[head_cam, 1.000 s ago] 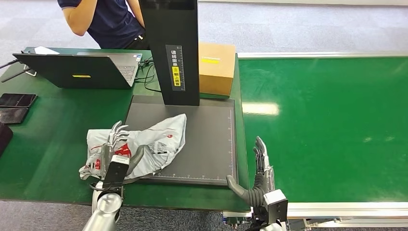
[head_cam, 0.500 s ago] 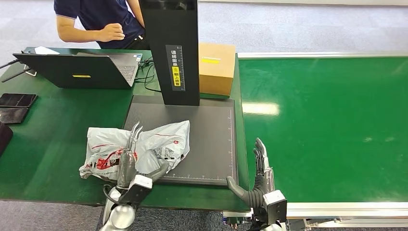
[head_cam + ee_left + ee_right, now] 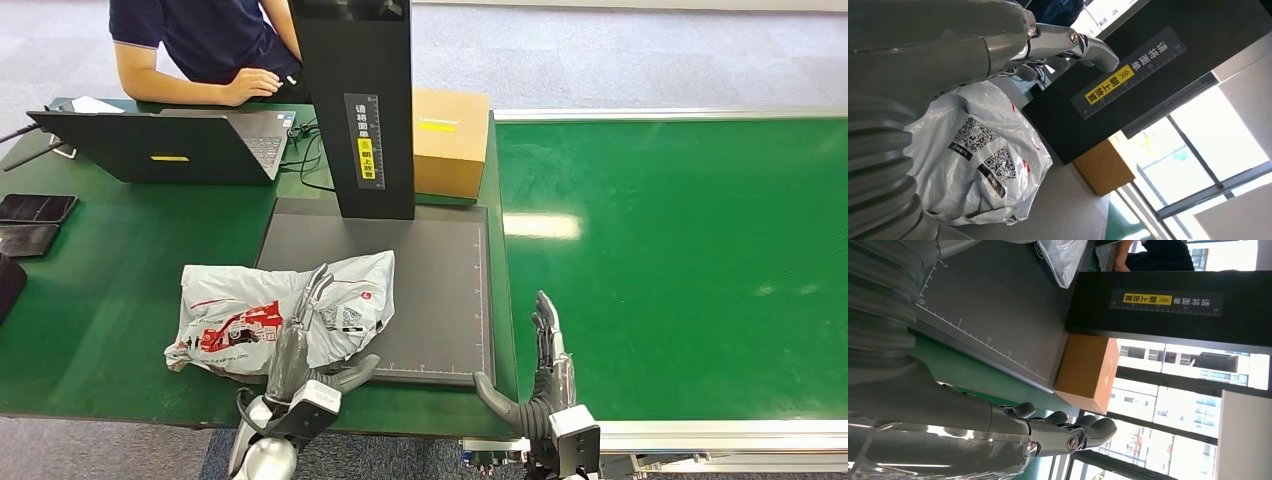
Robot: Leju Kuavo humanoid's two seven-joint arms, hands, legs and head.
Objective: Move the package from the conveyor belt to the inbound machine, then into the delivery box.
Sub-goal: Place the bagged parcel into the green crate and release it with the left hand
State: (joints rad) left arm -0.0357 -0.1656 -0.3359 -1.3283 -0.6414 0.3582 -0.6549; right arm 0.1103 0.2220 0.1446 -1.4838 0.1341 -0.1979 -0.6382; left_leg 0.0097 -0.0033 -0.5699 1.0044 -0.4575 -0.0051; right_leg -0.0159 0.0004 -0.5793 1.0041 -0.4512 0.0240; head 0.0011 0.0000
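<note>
The grey plastic mail package (image 3: 280, 312), printed with red graphics and QR labels, lies in the lower left of the head view, half on the green desk (image 3: 90, 300) and half on the dark ruled plate of the inbound machine (image 3: 430, 290). The machine's black upright column (image 3: 352, 100), bearing a yellow label, rises at upper centre, with a cardboard box (image 3: 450, 140) just behind it. The left hand (image 3: 300, 350) sits at the package's near edge, its fingers (image 3: 314, 292) apart and stretched over the bag; whether they touch it is hard to tell. The right hand (image 3: 535, 375) stands at the lower middle, fingers spread and holding nothing, beside the plate's corner and the green conveyor belt (image 3: 680, 260). In the upper left a person (image 3: 210, 50) rests a hand by an open laptop (image 3: 160, 145).
</note>
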